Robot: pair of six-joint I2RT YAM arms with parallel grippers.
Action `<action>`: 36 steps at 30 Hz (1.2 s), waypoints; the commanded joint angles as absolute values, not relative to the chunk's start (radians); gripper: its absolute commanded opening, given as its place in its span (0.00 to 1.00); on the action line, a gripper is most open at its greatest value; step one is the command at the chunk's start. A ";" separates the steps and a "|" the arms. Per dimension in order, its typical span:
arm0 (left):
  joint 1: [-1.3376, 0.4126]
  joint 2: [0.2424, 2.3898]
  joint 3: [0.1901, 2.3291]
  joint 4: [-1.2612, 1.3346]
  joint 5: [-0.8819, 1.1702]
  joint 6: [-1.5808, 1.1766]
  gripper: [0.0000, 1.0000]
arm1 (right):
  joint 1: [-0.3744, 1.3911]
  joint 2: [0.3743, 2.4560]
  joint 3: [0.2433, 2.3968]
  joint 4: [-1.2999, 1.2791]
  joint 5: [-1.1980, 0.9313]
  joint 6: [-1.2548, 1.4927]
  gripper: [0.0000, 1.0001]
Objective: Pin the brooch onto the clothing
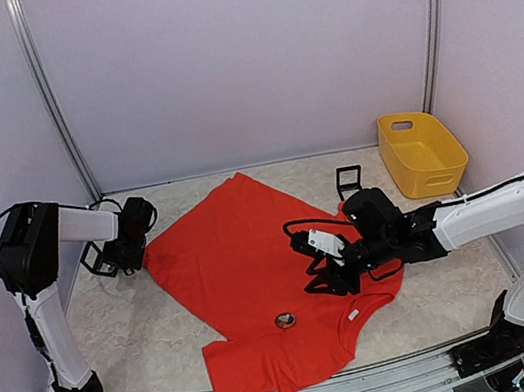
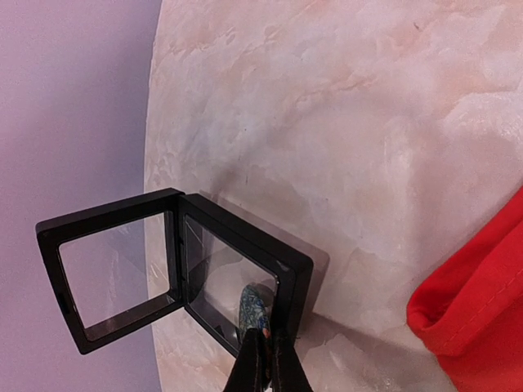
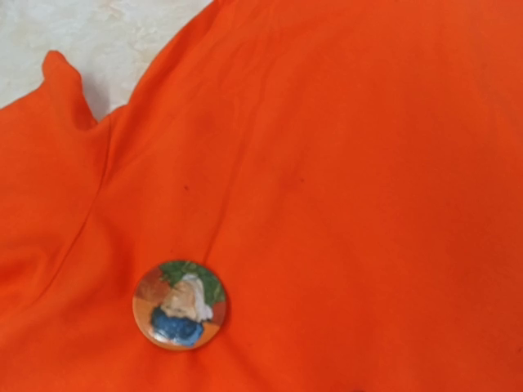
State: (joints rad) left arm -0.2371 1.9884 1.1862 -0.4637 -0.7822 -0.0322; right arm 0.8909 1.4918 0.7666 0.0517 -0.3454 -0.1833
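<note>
The brooch [image 3: 180, 305] lies face-up on the clothing [image 1: 241, 250] near the table's near edge (fastening unverifiable), right gripper [image 1: 325, 276] jaws partly open, left gripper [image 2: 261, 339] clamped on a mottled disc [image 2: 252, 304] in the left-edge case [image 2: 245, 233].

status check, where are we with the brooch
Left gripper pinched on second brooch in open case. Right gripper over shirt, jaws partly open. Brooch face up on shirt, pinned or not unclear. Nothing blocking.
</note>
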 commanded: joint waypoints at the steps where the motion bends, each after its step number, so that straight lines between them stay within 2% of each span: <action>1: -0.231 1.970 1.200 -0.501 -0.676 -0.056 0.00 | 0.885 1.485 0.785 0.044 -0.362 -0.190 0.41; 9: -0.232 2.012 1.213 -0.519 -0.699 -0.053 0.01 | 0.885 1.483 0.785 0.042 -0.363 -0.189 0.41; 15: -0.238 2.011 1.210 -0.518 -0.738 -0.047 0.09 | 0.885 1.482 0.782 0.043 -0.365 -0.188 0.41; 36: -0.249 1.968 1.207 -0.526 -0.814 -0.052 0.12 | 0.886 1.485 0.778 0.044 -0.377 -0.184 0.42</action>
